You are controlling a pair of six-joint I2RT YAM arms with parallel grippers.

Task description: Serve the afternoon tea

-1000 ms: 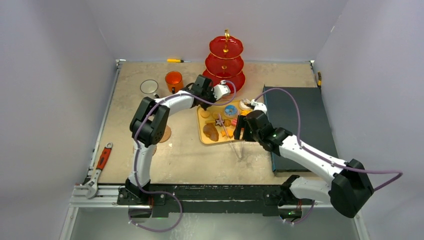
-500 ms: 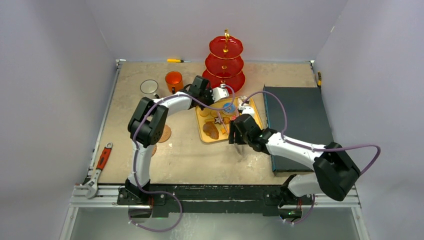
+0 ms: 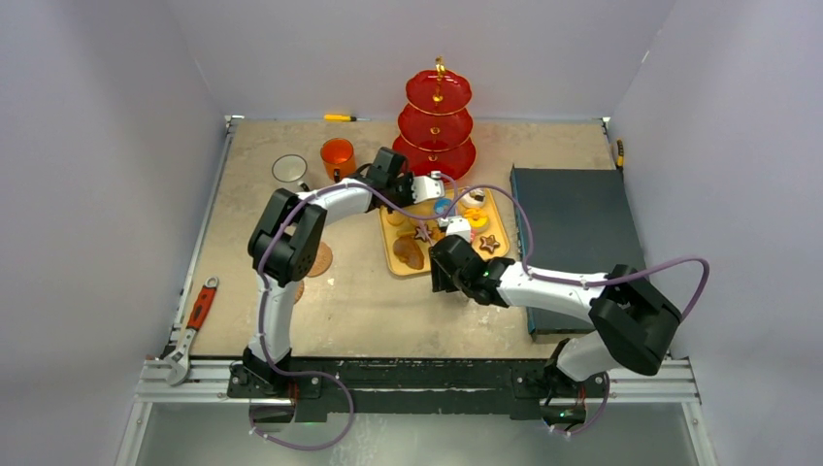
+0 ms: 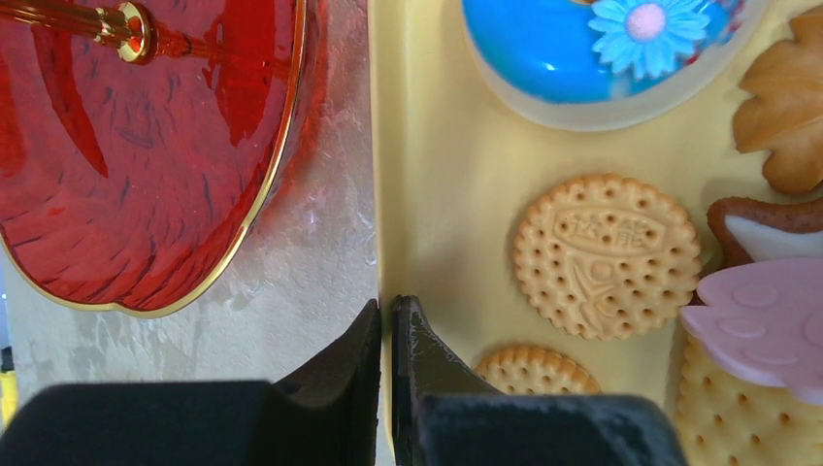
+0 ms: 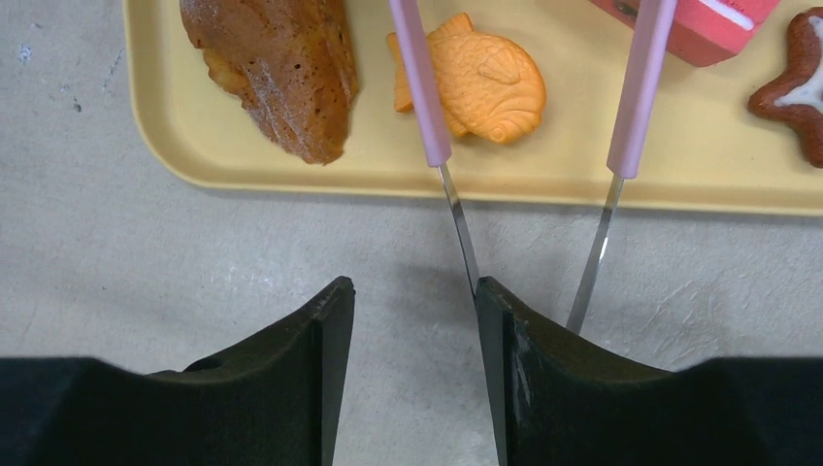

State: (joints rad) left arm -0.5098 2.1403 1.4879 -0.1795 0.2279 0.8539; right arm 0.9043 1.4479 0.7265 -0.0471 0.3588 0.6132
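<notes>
Directly ahead of the right gripper [image 5: 412, 291], its fingers apart, lie the tongs [image 5: 427, 107] — long axis in line with its fingers, metal legs narrowing toward it, pink tips pointing over the yellow tray [image 5: 155, 126] at the fish pastry [image 5: 480, 83]. The left gripper [image 4: 388, 306], farther off, is clamped on the tray's rim beside the red stand [image 4: 146, 146].

Bright, even light; soft shadows, sharp focus.
</notes>
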